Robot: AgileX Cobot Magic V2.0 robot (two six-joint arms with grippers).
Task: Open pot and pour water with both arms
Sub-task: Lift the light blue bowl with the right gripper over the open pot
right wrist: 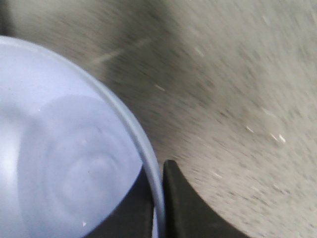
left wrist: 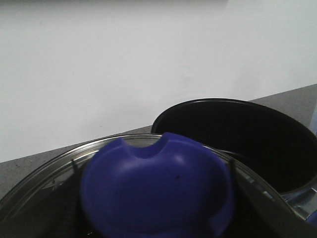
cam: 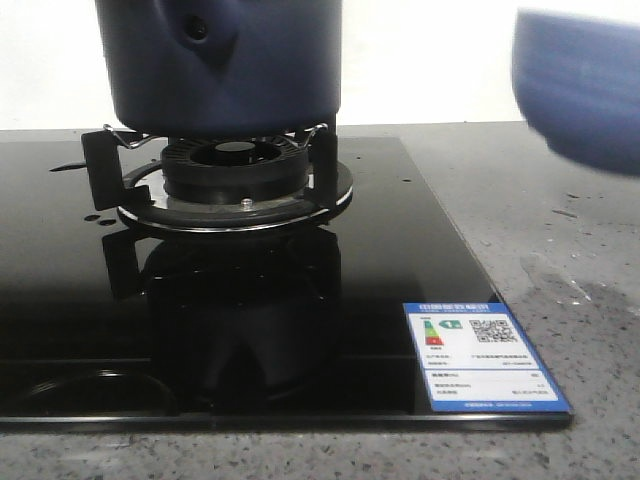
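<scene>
The dark navy pot [cam: 220,60] stands on the gas burner [cam: 235,175], its handle lug facing me. In the left wrist view the pot [left wrist: 237,139] is open and dark inside. My left gripper [left wrist: 156,198] is shut on the blue knob [left wrist: 153,183] of a glass lid [left wrist: 44,168] with a steel rim, held beside the pot. My right gripper [right wrist: 159,198] is shut on the rim of the periwinkle bowl [right wrist: 64,148], one finger inside and one outside. Rings like ripples show inside the bowl. In the front view the bowl [cam: 580,90] hangs blurred at the upper right, off the counter.
The burner sits on a black glass cooktop [cam: 200,330] with a blue and white label [cam: 485,355] at its front right corner. A grey speckled counter [cam: 560,240] lies to the right, and a white wall stands behind.
</scene>
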